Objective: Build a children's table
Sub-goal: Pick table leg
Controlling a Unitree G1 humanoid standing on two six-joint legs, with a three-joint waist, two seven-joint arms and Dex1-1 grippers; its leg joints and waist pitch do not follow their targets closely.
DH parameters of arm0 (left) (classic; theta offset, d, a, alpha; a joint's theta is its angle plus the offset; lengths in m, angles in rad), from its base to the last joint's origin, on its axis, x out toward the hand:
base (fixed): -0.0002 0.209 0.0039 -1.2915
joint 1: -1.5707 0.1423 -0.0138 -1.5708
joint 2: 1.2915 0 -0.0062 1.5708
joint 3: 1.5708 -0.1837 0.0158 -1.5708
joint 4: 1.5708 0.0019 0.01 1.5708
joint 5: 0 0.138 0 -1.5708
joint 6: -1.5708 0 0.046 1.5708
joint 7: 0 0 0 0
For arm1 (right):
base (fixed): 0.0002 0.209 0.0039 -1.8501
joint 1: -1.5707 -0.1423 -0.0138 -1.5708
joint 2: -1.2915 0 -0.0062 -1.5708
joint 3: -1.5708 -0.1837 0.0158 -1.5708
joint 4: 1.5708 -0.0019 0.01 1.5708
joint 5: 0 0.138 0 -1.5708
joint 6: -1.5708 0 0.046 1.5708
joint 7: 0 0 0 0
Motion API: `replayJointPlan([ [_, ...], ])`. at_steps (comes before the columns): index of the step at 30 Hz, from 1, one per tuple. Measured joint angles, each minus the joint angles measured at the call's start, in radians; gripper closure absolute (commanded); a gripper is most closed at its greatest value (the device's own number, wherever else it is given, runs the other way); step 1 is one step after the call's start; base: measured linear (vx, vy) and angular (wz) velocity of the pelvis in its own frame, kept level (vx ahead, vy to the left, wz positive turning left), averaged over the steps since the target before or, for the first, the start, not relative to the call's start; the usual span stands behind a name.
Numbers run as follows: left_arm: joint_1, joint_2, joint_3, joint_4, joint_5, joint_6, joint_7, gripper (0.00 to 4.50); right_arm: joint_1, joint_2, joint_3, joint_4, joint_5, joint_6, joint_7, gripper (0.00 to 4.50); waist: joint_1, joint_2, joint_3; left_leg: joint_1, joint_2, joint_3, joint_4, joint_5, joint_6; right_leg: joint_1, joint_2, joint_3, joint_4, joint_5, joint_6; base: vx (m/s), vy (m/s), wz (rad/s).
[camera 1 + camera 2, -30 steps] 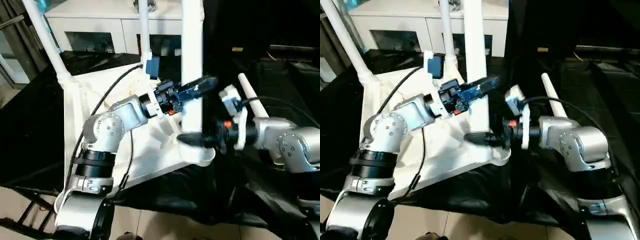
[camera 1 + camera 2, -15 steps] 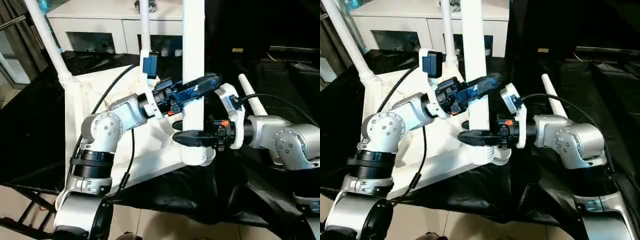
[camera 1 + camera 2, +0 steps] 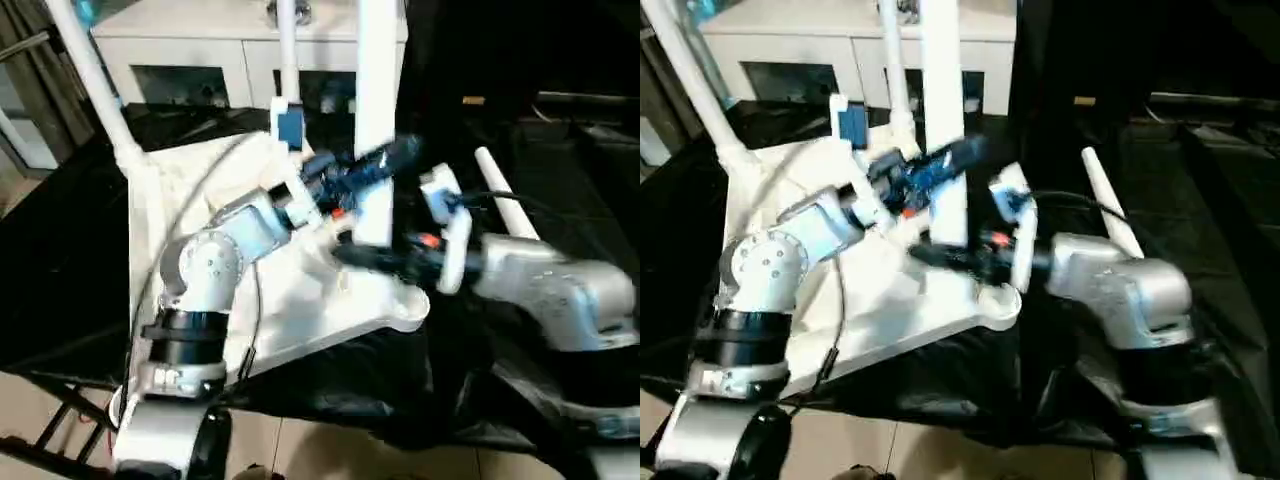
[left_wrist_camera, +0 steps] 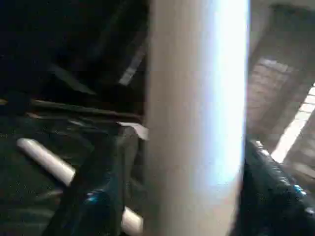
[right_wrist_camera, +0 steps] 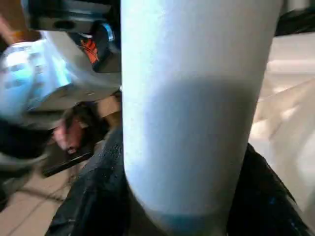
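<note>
Tabletop: the white plastic tabletop [image 3: 290, 300] lies upside down on a worktop [image 3: 60, 250] draped in black cloth, its underside facing up.
Near leg: a thick white leg [image 3: 375, 120] is held upright off the tabletop, its foot out of the near right corner socket [image 3: 405, 305] and to the left of it.
Other standing legs: one leg [image 3: 95, 80] rises, leaning, from the far left corner, and another [image 3: 287, 50] rises from the far corner behind the arms.
Loose leg: a fourth leg [image 3: 505, 200] lies flat on the black cloth to the right of the tabletop, apart from it.
Left hand: the left hand [image 3: 385, 160] reaches across from the left and sits around the near leg well above the socket; in the left wrist view the leg [image 4: 197, 118] stands between its two dark fingers [image 4: 96, 196], which flank it closely on both sides.
Right hand: the right hand [image 3: 365, 256] comes in from the right, lower on the same leg, just above its foot; in the right wrist view the leg [image 5: 197, 113] sits between its black fingers [image 5: 101, 196], which hug both sides.
Background: a white cabinet [image 3: 200, 45] with glass-fronted compartments stands behind the worktop.
</note>
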Motion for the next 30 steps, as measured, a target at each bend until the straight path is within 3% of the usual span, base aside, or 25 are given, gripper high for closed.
replayJointPlan([
  [3, 0.002, -0.022, 0.005, -0.029, 0.021, 0.0, 0.096, 1.5, 0.001, 0.017, 0.001, -0.004, -0.024, -0.009, -0.05, 2.53, 0.001, 0.0, 0.0, 0.0, 0.0, 0.0, 0.0, 0.0, 0.0, 0.0, 0.0, 0.0, 0.0, 0.0, 0.0, 0.0, 0.0, 0.0],
  [10, -0.004, -0.08, 0.008, -0.046, 0.083, -0.027, 0.259, 2.19, 0.002, 0.045, 0.01, -0.003, -0.078, -0.034, -0.132, 2.54, 0.001, 0.0, 0.0, -0.001, 0.0, 0.0, 0.0, 0.0, 0.0, 0.0, 0.0, 0.0, -0.001, 0.0, 0.001, 0.0, 0.0, 0.0],
  [13, -0.003, -0.067, -0.019, -0.058, 0.115, -0.045, 0.26, 2.33, 0.002, 0.05, 0.017, -0.003, -0.088, -0.045, -0.15, 2.54, -0.002, 0.0, 0.0, -0.001, 0.0, 0.0, -0.001, 0.0, 0.0, -0.001, 0.0, 0.0, -0.001, -0.001, 0.001, 0.0, 0.0, 0.0],
  [15, 0.0, -0.064, -0.026, -0.063, 0.117, -0.047, 0.257, 2.57, 0.001, 0.053, 0.015, -0.002, -0.088, -0.046, -0.153, 1.98, -0.002, 0.0, 0.0, -0.001, 0.0, 0.0, -0.001, 0.0, 0.0, -0.001, 0.0, 0.0, -0.001, -0.001, 0.001, 0.0, 0.0, 0.0],
  [18, 0.001, -0.06, -0.04, -0.058, 0.12, -0.053, 0.249, 2.6, 0.0, 0.038, 0.016, -0.002, -0.078, -0.042, -0.138, 1.78, -0.001, 0.0, 0.0, -0.002, 0.0, 0.0, -0.001, 0.0, 0.0, -0.001, 0.0, 0.0, -0.002, 0.0, 0.001, 0.0, 0.0, 0.0],
  [20, 0.004, -0.054, -0.056, -0.057, 0.129, -0.061, 0.235, 2.63, -0.003, 0.004, 0.016, -0.002, -0.066, -0.027, -0.105, 1.41, 0.004, 0.0, 0.0, -0.003, 0.0, 0.0, -0.001, 0.0, 0.0, 0.0, 0.0, 0.0, -0.002, 0.0, 0.001, 0.0, 0.0, 0.0],
  [30, 0.039, -0.031, -0.118, -0.068, 0.144, -0.08, 0.155, 2.63, -0.042, -0.124, 0.02, 0.029, -0.028, 0.034, 0.015, 1.23, -0.001, 0.0, 0.0, -0.002, 0.0, 0.0, 0.0, 0.0, 0.0, 0.0, 0.0, 0.0, -0.001, 0.0, 0.001, 0.0, 0.0, 0.0],
])
